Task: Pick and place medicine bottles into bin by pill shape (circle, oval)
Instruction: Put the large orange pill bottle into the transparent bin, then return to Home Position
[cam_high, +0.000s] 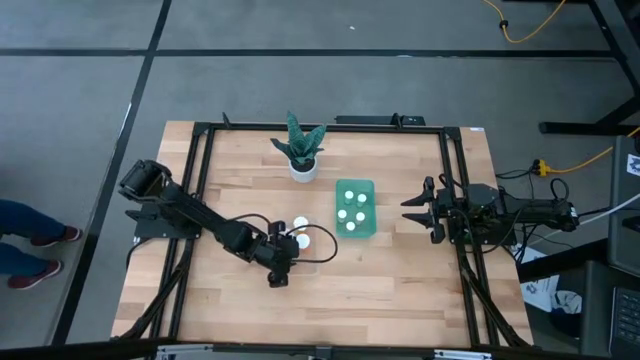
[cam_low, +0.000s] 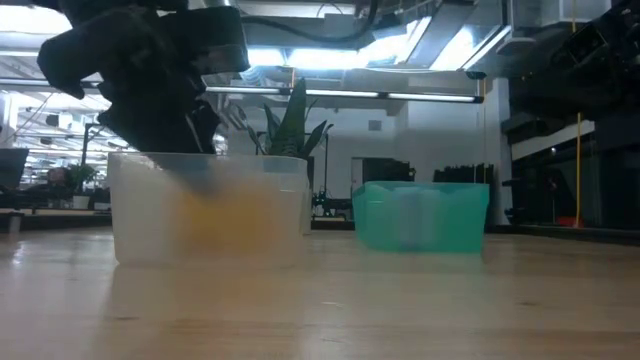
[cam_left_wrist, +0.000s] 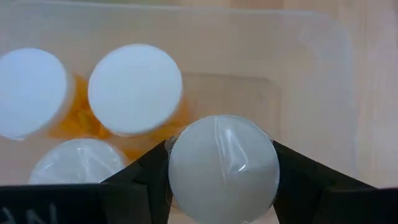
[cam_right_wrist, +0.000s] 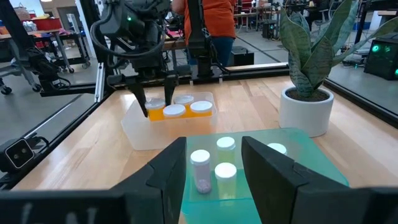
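— Progress so far?

— Left gripper (cam_left_wrist: 221, 186), at the bottom of the wrist frame, is clamped on a white-capped medicine bottle (cam_left_wrist: 222, 167) over the clear bin (cam_high: 310, 237); three amber bottles (cam_left_wrist: 135, 89) already stand inside.

— And farther off?

— Centre-right of the overhead frame, the green bin (cam_high: 370, 190) holds five bottles (cam_right_wrist: 224, 170). Right gripper (cam_high: 415, 208) waits beside it, fingers apart. No loose bottles show, so this looks like the last.

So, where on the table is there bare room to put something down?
The front of the table is bare wood, and so is the strip between the green bin and the right hand. It is crowded around the clear bin, where the left hand holds a medicine bottle.
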